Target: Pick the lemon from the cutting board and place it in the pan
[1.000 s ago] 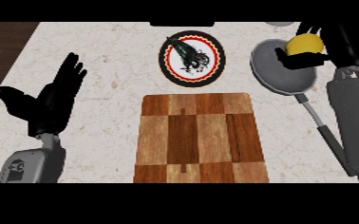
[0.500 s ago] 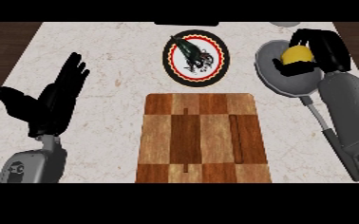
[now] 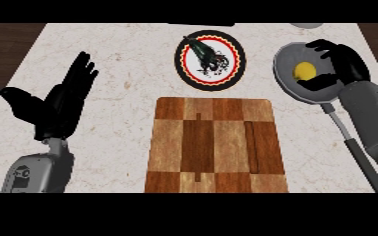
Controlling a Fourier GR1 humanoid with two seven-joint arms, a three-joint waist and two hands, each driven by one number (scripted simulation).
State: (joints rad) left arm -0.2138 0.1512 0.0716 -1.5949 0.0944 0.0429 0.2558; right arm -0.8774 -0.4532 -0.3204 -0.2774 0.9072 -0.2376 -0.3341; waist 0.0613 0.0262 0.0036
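The yellow lemon lies inside the grey pan at the counter's right side. My right hand hovers over the pan's right half, open, with its fingers above the lemon and its thumb just below it, spread apart from the fruit. The wooden cutting board sits in the middle near the front with nothing on it. My left hand rests open at the left, fingers up.
A round plate with a black rim, a red ring inside it and a dark pattern sits behind the board. The pan's long handle runs toward the front right, partly under my right forearm. Dark wood borders the counter's far corners.
My right hand came down over the pan and opened; the lemon left its grasp and now sits in the pan. The left hand stayed still.
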